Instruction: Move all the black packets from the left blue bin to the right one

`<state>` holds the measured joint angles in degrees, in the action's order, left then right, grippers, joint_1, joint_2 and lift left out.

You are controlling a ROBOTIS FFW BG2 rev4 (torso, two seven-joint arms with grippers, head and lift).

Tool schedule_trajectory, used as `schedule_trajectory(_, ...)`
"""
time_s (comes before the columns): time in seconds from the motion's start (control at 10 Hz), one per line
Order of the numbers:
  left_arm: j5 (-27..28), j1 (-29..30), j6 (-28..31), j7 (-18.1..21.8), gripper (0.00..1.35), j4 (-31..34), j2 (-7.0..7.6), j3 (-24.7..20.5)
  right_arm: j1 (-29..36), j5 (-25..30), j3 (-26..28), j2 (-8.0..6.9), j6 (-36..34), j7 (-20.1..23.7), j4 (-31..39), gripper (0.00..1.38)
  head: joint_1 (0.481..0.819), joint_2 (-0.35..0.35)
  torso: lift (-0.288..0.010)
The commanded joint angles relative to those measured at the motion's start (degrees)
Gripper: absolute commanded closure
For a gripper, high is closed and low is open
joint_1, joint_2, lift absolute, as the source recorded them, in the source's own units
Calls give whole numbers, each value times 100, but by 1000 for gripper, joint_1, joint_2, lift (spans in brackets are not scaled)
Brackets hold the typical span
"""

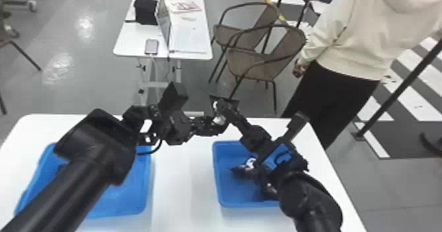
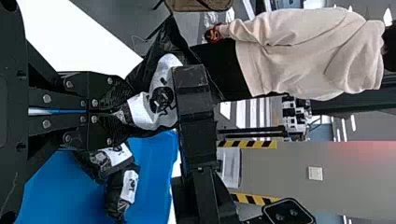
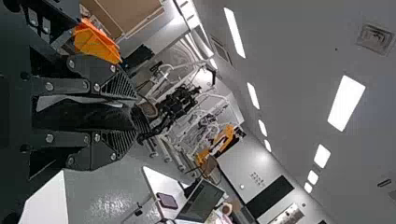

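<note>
Centre: left gripper (image 1: 215, 125) and right gripper (image 1: 222, 105), fingers nearly together, pinch one black packet (image 2: 161, 95) by the table's (image 1: 182, 175) far edge; a gap separates both blue bins (image 1: 139, 188).

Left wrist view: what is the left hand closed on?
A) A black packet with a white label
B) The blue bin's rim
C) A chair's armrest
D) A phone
A: the left hand has its fingers shut on a black packet, whose white label shows beyond the fingertips.
</note>
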<state>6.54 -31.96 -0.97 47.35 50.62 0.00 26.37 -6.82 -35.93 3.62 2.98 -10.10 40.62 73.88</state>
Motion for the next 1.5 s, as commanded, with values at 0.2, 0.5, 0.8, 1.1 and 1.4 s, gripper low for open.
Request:
schedule_trajectory(0.2,-206,190,-18,-183,450,0,-9,-238,14,-160,43,-34,96,-1,-58,1288,695,-206,0)
schedule_trajectory(0.5,-241,806,211,-68,114,352,123,-1187,14,157,816,-60,105,-10,-322,1288,695,-209,0)
schedule_trajectory(0.8,-136,1887,756,-68,-2,1618,264,-2444,67,570,1422,-43,105,-89,-893,1288,695,-205,0)
schedule_trajectory(1.1,-567,2660,1239,-112,110,2417,527,-2910,67,614,1783,45,114,-300,-1570,1090,695,-169,0)
schedule_trajectory(1.4,-584,2950,1538,-112,110,2751,536,-3165,137,447,1906,80,254,-353,-1658,133,695,-163,0)
